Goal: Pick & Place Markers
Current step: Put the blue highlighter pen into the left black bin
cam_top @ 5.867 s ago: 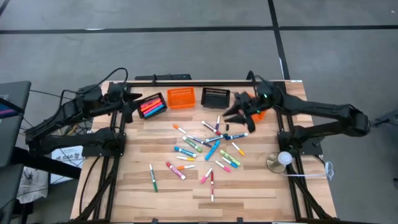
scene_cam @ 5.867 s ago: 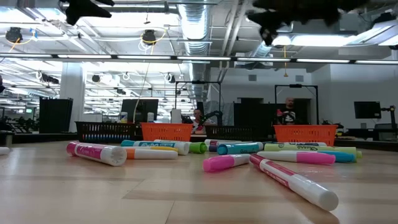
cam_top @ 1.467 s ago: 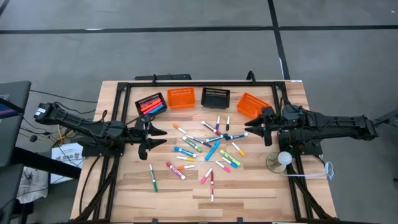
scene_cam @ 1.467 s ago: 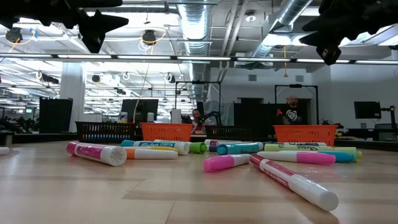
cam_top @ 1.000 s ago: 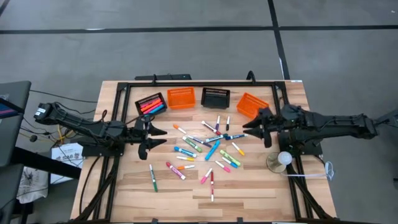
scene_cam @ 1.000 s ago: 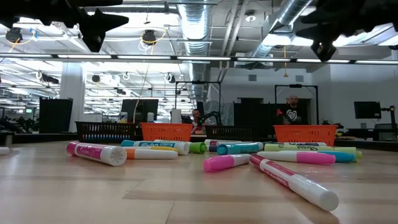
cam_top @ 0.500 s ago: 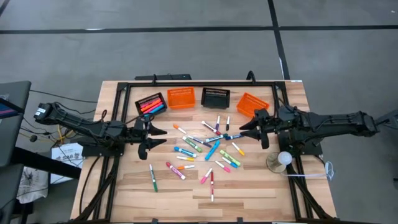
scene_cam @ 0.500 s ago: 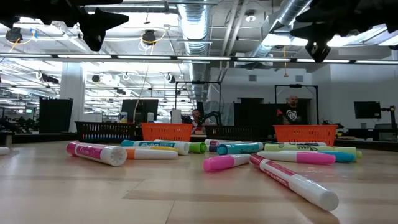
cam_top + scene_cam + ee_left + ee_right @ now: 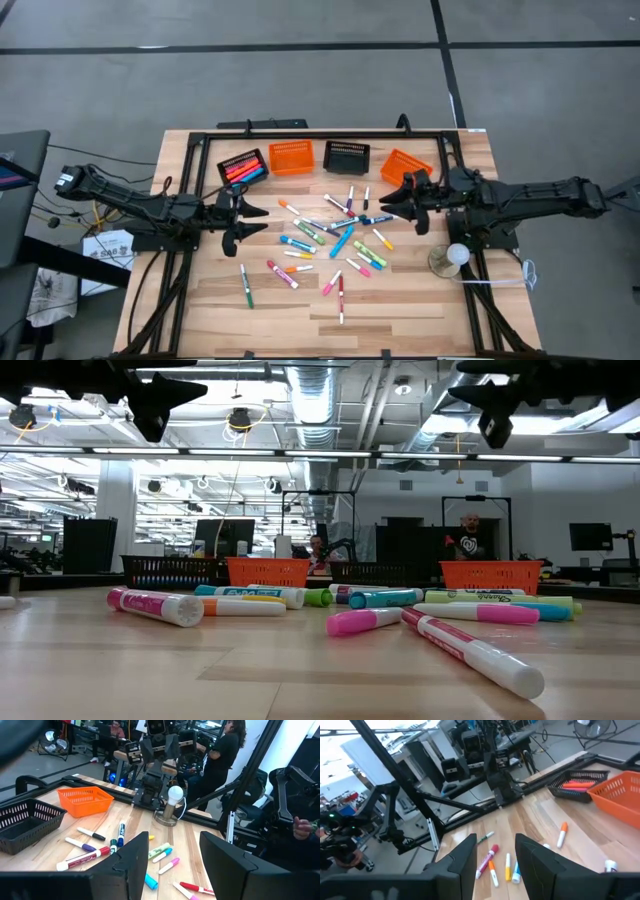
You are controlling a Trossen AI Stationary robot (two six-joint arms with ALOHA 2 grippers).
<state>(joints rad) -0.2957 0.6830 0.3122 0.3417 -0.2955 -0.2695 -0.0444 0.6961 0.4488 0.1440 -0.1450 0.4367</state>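
A wooden table (image 9: 420, 310) carries loose markers (image 9: 335, 235) scattered about its centre. Four baskets (image 9: 291, 156) line the 12 o'clock edge. A small lamp (image 9: 452, 258) stands toward 4 o'clock.

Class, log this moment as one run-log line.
left hand: open, hovering | right hand: open, over markers | held: nothing | black basket: some markers

Four small baskets (image 9: 347, 157) line the table's (image 9: 420, 300) far edge.
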